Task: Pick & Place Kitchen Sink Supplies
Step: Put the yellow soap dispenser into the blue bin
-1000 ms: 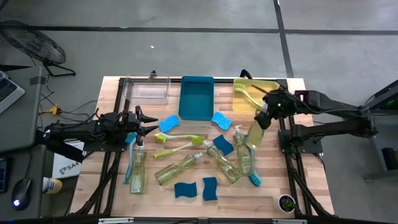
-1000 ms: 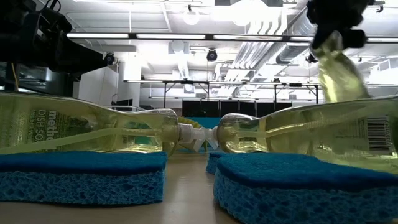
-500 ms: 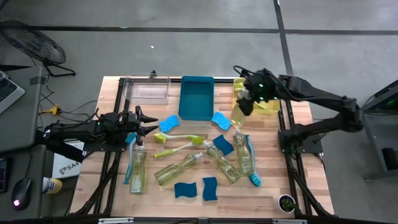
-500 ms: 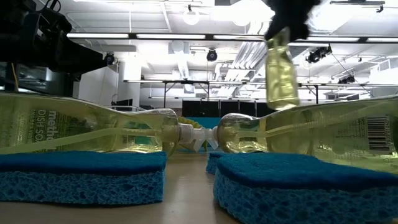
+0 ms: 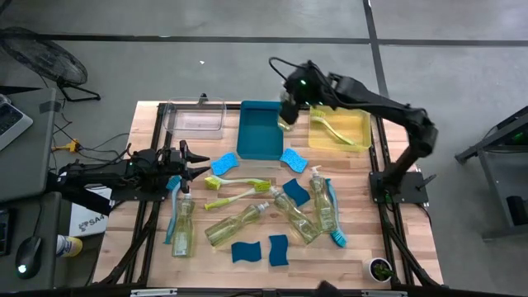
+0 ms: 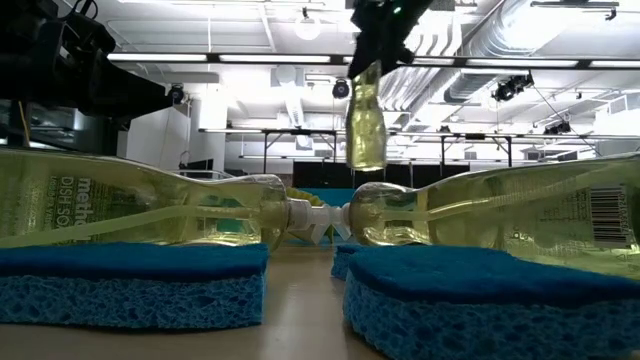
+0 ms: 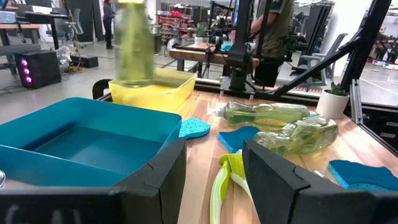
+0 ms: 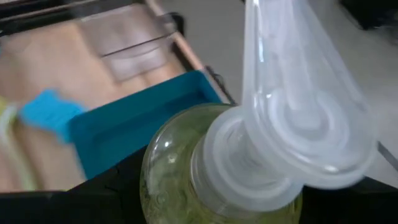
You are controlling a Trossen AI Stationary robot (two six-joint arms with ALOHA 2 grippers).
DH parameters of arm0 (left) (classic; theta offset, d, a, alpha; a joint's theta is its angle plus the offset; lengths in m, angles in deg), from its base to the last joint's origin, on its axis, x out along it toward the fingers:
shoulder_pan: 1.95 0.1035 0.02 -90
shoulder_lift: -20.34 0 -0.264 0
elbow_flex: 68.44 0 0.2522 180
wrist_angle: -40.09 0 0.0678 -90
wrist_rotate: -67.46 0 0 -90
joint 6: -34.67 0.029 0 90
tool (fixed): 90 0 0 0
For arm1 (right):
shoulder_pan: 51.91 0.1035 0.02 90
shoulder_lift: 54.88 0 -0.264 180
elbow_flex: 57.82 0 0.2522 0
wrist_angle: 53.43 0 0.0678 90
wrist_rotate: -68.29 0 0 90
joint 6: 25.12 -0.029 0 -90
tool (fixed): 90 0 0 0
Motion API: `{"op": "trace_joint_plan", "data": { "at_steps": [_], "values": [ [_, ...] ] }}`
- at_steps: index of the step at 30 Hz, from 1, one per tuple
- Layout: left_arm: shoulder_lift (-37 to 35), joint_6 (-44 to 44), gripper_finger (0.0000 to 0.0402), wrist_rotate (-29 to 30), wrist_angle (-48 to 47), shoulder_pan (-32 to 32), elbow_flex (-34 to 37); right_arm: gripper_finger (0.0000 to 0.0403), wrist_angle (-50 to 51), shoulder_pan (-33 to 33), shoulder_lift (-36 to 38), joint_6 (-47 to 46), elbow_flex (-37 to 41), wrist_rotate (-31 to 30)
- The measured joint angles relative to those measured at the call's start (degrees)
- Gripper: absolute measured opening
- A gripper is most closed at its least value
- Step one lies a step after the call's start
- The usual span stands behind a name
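My right gripper (image 5: 288,105) is shut on a clear pump bottle of yellow-green soap (image 5: 285,121), high above the right rim of the teal bin (image 5: 261,132). In the low view the bottle (image 6: 366,125) hangs upright in the air. Other soap bottles (image 5: 239,223), blue sponges (image 5: 245,252) and lime-green brushes (image 5: 235,183) lie flat on the table's middle. My left gripper (image 5: 196,162) waits at the table's left side, level and open, its fingers (image 7: 280,180) apart with nothing between them. My right gripper holds the bottle by its top, just under the pump head (image 8: 298,124), one dark finger (image 8: 112,186) on each side of the rounded shoulder (image 8: 180,168). It comes slanting down from above. The bottle hangs upright below the fingers, clear of the table and the bins.
Three bins stand along the far edge: a clear one (image 5: 196,118), the teal one in the middle and a yellow one (image 5: 356,132) with a lime-green brush (image 5: 332,128) in it. A blue brush (image 5: 333,219) lies near the right. A small plant (image 5: 379,268) stands at the near right corner.
My right gripper has carried the bottle from near the table's right edge, toward the far edge and the left, and a little upward. It passed the yellow bin and now hangs by the teal bin. The bottle, first tilted, now hangs upright.
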Motion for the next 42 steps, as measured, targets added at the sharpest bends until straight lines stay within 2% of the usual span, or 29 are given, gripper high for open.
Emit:
{"op": "trace_joint_plan", "data": {
  "at_steps": [5, 10, 20, 28, 32, 42],
  "values": [
    [0.0, 0.0, 0.0154, 0.0, 0.0, 0.0, 0.0, 0.0276, -0.3, -2.3, -7.8, -3.6, -7.6, -3.5],
    [0.0, 0.0, 0.0154, 0.0, 0.0, 0.0, 0.0, 0.0276, -3.3, -2.9, -12.7, -4.6, -11.6, -4.0],
    [0.0, 0.0, 0.0154, 0.0, 0.0, 0.0, 0.0, 0.0276, -14.2, -3.6, -18.5, 8.8, -11.7, 8.2],
    [0.0, 0.0, 0.0154, 0.0, 0.0, 0.0, 0.0, 0.0276, -18.1, -4.3, -21.7, 18.6, -11.6, 15.7],
    [0.0, 0.0, 0.0154, 0.0, 0.0, 0.0, 0.0, 0.0276, -19.1, -4.3, -22.8, 21.9, -11.6, 17.8],
    [0.0, 0.0, 0.0154, 0.0, 0.0, 0.0, 0.0, 0.0276, -22.2, -4.5, -26.0, 23.3, -11.6, 18.9]
  ]
}}
